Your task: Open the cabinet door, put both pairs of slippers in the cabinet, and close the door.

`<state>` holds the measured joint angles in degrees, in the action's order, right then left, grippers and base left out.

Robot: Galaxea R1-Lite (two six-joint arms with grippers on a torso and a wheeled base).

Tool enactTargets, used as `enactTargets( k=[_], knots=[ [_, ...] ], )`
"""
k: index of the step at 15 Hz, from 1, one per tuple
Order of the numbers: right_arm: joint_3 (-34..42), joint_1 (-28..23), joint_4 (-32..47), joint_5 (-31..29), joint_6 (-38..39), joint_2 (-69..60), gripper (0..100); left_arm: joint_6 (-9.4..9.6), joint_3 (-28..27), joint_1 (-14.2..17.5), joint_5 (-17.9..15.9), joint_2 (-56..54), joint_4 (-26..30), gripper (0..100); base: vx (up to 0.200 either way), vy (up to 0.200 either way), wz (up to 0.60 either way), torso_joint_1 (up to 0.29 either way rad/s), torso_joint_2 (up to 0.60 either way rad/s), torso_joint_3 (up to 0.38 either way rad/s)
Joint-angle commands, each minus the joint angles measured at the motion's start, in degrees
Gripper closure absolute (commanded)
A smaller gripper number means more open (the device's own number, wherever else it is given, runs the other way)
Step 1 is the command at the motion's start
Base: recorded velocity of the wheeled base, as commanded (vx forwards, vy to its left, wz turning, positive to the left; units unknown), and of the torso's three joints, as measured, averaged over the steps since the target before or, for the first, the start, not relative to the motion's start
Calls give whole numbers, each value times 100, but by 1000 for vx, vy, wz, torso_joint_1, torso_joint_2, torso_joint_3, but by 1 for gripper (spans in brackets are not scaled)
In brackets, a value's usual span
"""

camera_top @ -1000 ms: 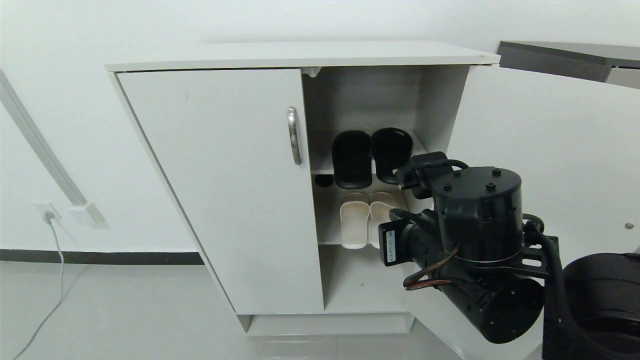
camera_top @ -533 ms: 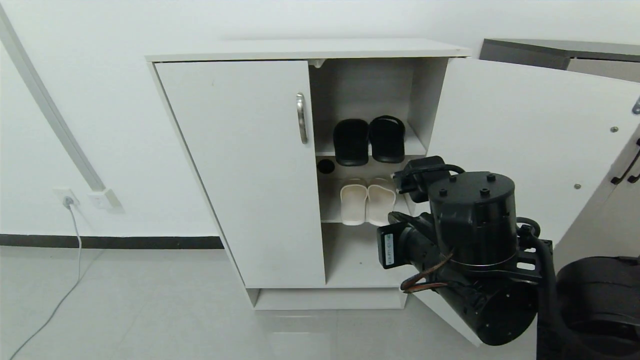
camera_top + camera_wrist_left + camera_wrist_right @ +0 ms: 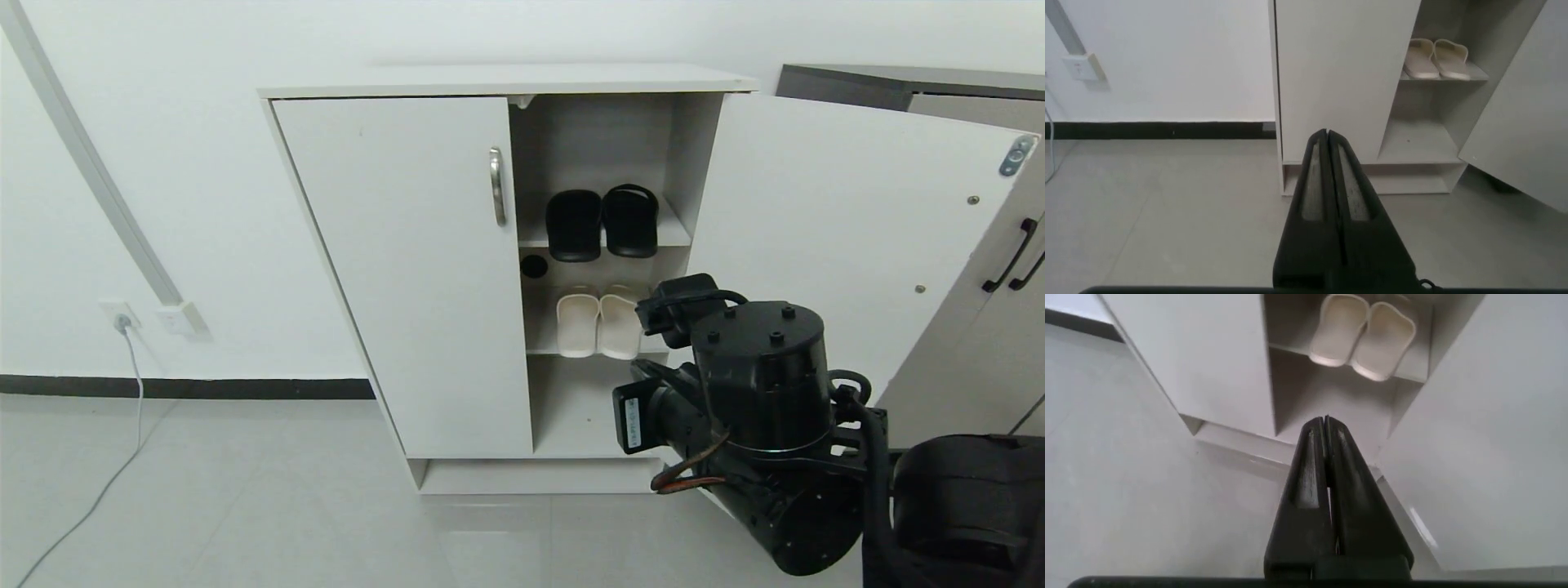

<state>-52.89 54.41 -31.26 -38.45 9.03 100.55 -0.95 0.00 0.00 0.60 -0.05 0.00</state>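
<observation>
Checking the fingers first: on the left gripper (image 3: 1327,135) I see both fingers (image 3: 1315,180) pressed flat together with nothing between them. The right gripper (image 3: 1325,423) reads the same, its two fingers (image 3: 1308,465) closed against each other and carrying nothing. The left gripper hangs above the grey floor (image 3: 245,506), pointing toward the foot of the cabinet (image 3: 506,77) and apart from it. The right gripper points at the cabinet's base, below the shelf with the white slippers (image 3: 596,325) and alongside the inner face of the open door (image 3: 833,229). I cannot tell whether it touches that door.

In the head view, the right arm (image 3: 759,408) fills the lower right of the frame, in front of the open compartment's lower right corner.

The white cabinet stands at centre frame against the wall. Its left door (image 3: 408,269) is shut, with an upright metal handle (image 3: 496,198) at its right edge. The right door is swung wide toward the right of the frame. Both pairs are inside: the black slippers (image 3: 602,222) lie side by side on the upper shelf, and the white slippers lie side by side on the shelf below. Each pair sits within the exposed right half. The bottom compartment (image 3: 571,408) holds no footwear. A round dark hole (image 3: 534,266) shows in the back panel, just left of and below the black pair.

Noted in the surroundings: a wall socket (image 3: 121,317) at the left of the frame with a cable (image 3: 106,474) trailing to the floor, a black skirting strip (image 3: 188,386), and a grey cupboard (image 3: 980,343) at the right edge behind the open door.
</observation>
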Motion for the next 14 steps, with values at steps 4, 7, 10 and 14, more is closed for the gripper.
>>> enactTargets(
  k=[4,7,10,14],
  knots=[
    [34,-53,-3,-5,-16,53,100,-10,0,0,2,5,0,100,0,0,0,0,0,0],
    [69,-53,-3,-5,-51,61,100,-2,0,0,2,5,0,100,0,0,0,0,0,0],
    [78,-53,-3,-5,-51,61,100,-2,0,0,2,5,0,100,0,0,0,0,0,0],
    [78,-53,-3,-5,-42,61,100,-2,0,0,2,5,0,100,0,0,0,0,0,0]
  ],
)
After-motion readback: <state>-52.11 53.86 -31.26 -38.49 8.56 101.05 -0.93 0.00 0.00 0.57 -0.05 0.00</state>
